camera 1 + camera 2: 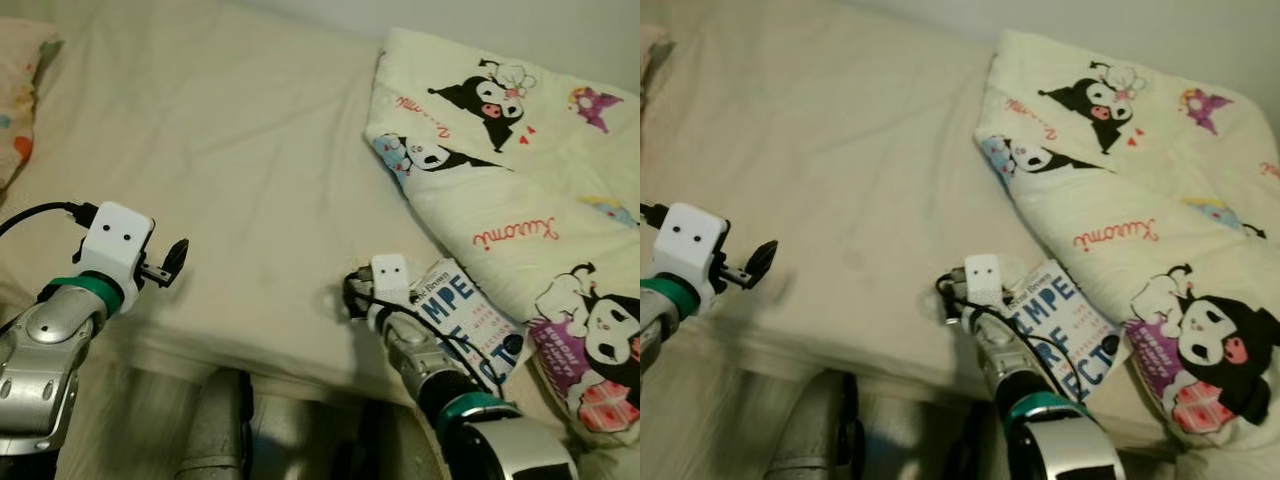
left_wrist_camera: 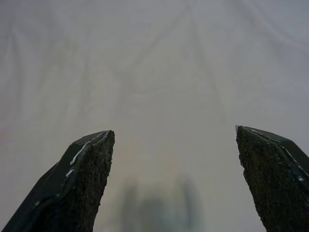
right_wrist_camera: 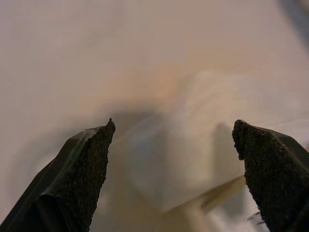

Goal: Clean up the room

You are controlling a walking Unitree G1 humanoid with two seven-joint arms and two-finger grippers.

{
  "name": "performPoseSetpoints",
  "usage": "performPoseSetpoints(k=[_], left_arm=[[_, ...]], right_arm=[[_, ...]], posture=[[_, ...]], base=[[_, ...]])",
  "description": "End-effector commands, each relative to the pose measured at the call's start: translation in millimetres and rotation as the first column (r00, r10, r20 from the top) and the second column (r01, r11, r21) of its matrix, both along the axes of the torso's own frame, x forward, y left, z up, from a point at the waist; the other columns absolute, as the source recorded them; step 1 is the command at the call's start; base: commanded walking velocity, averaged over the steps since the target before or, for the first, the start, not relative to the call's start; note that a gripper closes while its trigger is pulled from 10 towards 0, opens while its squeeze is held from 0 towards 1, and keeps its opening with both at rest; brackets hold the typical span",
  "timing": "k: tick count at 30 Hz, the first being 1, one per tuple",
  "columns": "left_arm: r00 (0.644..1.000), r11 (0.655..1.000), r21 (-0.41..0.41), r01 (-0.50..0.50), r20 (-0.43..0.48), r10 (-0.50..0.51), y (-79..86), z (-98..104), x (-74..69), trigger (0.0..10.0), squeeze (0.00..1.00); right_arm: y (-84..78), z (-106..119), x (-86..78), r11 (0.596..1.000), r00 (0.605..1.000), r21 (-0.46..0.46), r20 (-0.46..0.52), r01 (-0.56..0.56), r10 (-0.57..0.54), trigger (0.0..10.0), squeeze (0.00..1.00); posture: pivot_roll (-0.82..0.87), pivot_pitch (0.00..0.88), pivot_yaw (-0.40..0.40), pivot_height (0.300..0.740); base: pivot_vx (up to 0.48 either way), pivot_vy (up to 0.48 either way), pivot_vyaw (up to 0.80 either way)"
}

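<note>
A book with big teal letters on its cover lies near the front edge of the bed, partly tucked under a cream cartoon-print blanket heaped on the right. The right gripper hangs low over the sheet just beside the book's left edge, released, fingers spread wide. Off to the left the left gripper hovers over bare sheet, also spread open and gripping nothing. A patterned pillow sits at the far left
</note>
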State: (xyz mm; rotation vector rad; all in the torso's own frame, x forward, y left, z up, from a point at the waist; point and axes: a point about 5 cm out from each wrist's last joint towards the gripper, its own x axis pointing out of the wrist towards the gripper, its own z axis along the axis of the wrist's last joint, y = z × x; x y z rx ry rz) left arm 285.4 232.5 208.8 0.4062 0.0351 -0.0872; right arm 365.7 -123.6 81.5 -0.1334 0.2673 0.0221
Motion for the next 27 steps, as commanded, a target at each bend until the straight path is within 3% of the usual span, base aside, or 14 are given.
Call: performPoseSetpoints(k=[1, 2, 3, 7, 10, 22, 23, 24, 25, 26, 27], left_arm=[[0.999, 1.0, -0.007, 0.007, -0.034, -0.007, -0.4, -4, -5.1, 10.0, 0.0], [0.999, 1.0, -0.007, 0.007, -0.034, -0.007, -0.4, -4, -5.1, 10.0, 0.0], [0.999, 1.0, -0.007, 0.007, -0.037, -0.007, 0.0, -3, -6.2, 10.0, 0.0], [0.999, 1.0, -0.007, 0.009, -0.043, -0.009, -0.2, -3, -7.2, 10.0, 0.0], [0.998, 1.0, -0.011, 0.024, -0.06, -0.025, -2.9, -3, -8.2, 10.0, 0.0], [0.997, 1.0, -0.011, 0.022, -0.075, -0.023, 0.2, -1, -10.1, 10.0, 0.0], [0.997, 1.0, -0.01, 0.017, -0.074, -0.018, 1.7, 0, -9.5, 10.0, 0.0], [0.997, 1.0, -0.01, 0.014, -0.074, -0.015, 2.6, 1, -9.0, 10.0, 0.0], [0.997, 1.0, -0.009, 0.012, -0.074, -0.013, 3.1, 1, -8.7, 10.0, 0.0], [0.997, 1.0, -0.009, 0.012, -0.074, -0.013, 3.1, 1, -8.7, 10.0, 0.0], [0.997, 1.0, -0.009, 0.012, -0.074, -0.012, 3.2, 2, -8.9, 10.0, 0.0]], right_arm=[[-7.8, -7, -3.7, 0.999, 0.999, -0.033, -0.015, 0.043, -0.044, 10.0, 0.69], [-7.8, -7, -3.7, 0.999, 0.999, -0.033, -0.015, 0.043, -0.044, 10.0, 0.69], [-11.7, -7, -3.5, 0.996, 0.998, -0.057, -0.012, 0.063, -0.064, 10.0, 0.0], [-19.2, -11, -5.7, 0.992, 0.995, -0.085, -0.035, 0.095, -0.098, 10.0, 0.0], [-26.1, -31, -17.4, 0.991, 0.979, -0.059, -0.159, 0.117, -0.125, 10.0, 0.0], [-30.7, -46, -28.1, 0.983, 0.955, 0.011, -0.241, 0.182, -0.174, 9.9, 0.0], [-30.1, -47, -28.6, 0.983, 0.954, 0.026, -0.247, 0.184, -0.172, 5.3, 0.0], [-29.7, -47, -28.8, 0.982, 0.953, 0.034, -0.25, 0.185, -0.171, 4.8, 0.0], [-29.5, -47, -28.9, 0.982, 0.953, 0.04, -0.251, 0.187, -0.171, 3.3, 0.0], [-29.5, -47, -28.9, 0.982, 0.953, 0.04, -0.251, 0.187, -0.171, 3.3, 0.0], [-29.6, -47, -28.9, 0.981, 0.952, 0.046, -0.251, 0.191, -0.174, 1.1, 0.0]], posture=[[0.46, 0.317, -0.047, 0.617], [0.46, 0.317, -0.047, 0.617], [0.46, 0.319, -0.043, 0.617], [0.46, 0.317, -0.04, 0.617], [0.46, 0.321, -0.036, 0.617], [0.47, 0.324, -0.029, 0.617], [0.47, 0.324, -0.029, 0.617], [0.47, 0.324, -0.029, 0.617], [0.47, 0.324, -0.029, 0.617], [0.47, 0.324, -0.029, 0.617], [0.48, 0.321, -0.026, 0.617]], base=[[0.0, 0.0, 0.0], [0.0, 0.0, 0.0], [0.0, 0.0, 0.0], [0.0, 0.0, 0.0], [0.0, 0.0, 0.0], [0.0, 0.0, 0.0], [0.0, 0.0, 0.0], [0.0, 0.0, 0.0], [0.0, 0.0, 0.0], [0.0, 0.0, 0.0], [0.0, 0.0, 0.0]])
